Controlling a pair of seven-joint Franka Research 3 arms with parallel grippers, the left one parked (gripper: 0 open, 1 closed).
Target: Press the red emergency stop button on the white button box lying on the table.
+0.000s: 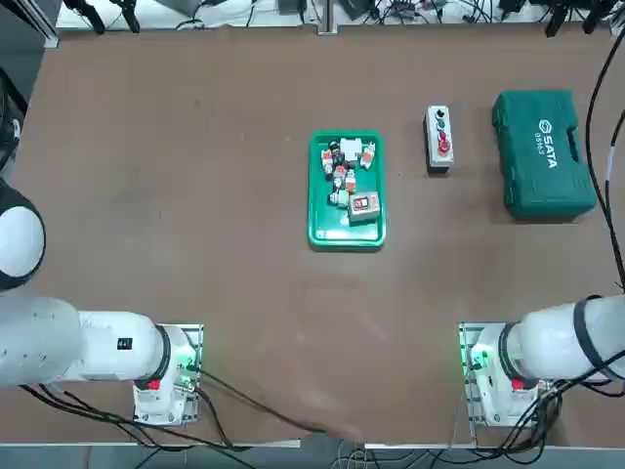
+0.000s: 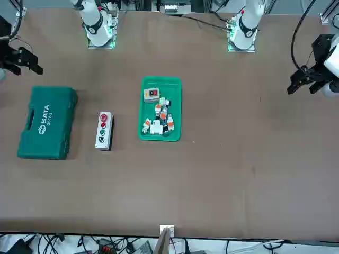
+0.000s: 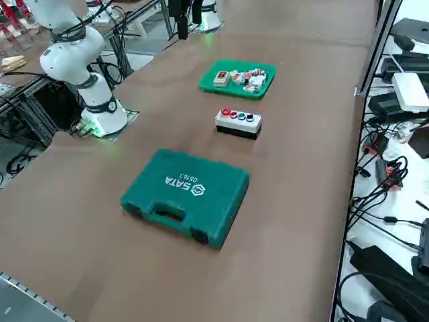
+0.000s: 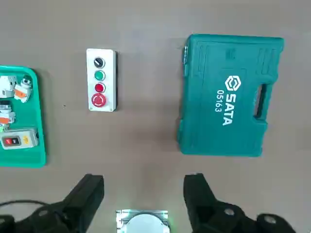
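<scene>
Nearest the wrist camera, see the right claw [image 4: 144, 182], spread wide, with nothing between its two fingers and touching nothing. Find it in the front view too, up high past the tabletop's 10 o'clock edge. Look below it at the tabletop [image 2: 212, 190]. By the top view's clock, find the white button box [image 1: 430, 161] at 2 o'clock from the green tray [image 1: 327, 234], and at 9 o'clock from the green case [image 1: 537, 195]. Spot the big red button [image 1: 444, 147] near the box's 6 o'clock end, next to a smaller red one [image 1: 442, 135].

Seems to be at the first step: getting over to the box. Not pressed yet, by the look of it. Next, go over the big red button, best with the claw pinched shut, then push straight down, gently. Watch out for bumping the small red one, or making the box slide.
</scene>
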